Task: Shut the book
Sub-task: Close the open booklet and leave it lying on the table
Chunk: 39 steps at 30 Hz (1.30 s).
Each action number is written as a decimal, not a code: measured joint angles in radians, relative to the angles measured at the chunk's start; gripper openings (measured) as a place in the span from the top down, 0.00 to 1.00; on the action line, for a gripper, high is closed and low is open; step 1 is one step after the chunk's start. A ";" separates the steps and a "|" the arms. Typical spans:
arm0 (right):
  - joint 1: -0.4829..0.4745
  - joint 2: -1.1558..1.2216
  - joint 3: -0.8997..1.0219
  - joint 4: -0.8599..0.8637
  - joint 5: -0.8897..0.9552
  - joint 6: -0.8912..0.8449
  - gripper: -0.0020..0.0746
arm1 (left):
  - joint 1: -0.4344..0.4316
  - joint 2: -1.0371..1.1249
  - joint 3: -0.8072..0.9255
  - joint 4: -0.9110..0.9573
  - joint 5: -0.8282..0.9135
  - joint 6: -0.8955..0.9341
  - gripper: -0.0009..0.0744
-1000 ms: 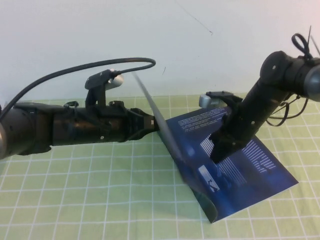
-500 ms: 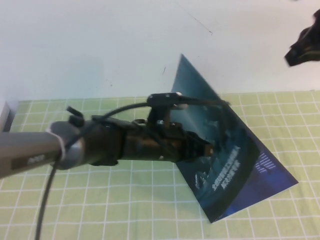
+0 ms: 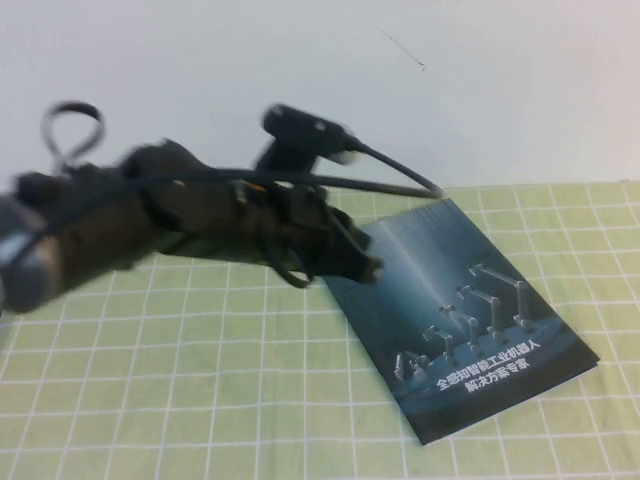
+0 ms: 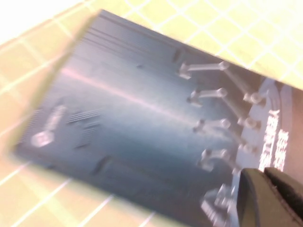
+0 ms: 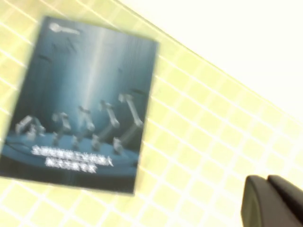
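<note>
Closed book, L gripper beside; R gripper high, wrist cam only

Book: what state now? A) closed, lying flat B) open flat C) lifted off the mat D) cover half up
A: the book lies shut and flat on the mat; the left gripper hangs over its left edge, the right gripper is above the mat, beside it.
</note>
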State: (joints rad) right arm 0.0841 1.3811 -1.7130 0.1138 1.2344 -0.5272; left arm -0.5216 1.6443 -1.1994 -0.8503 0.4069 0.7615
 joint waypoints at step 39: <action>0.000 -1.084 1.393 0.134 -0.580 0.036 0.98 | 0.276 -1.112 0.757 0.410 0.104 -0.300 0.99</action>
State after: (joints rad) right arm 0.0841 0.2974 -0.3203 0.2482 0.6540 -0.4913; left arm -0.2458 0.5324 -0.4426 -0.4402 0.5111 0.4618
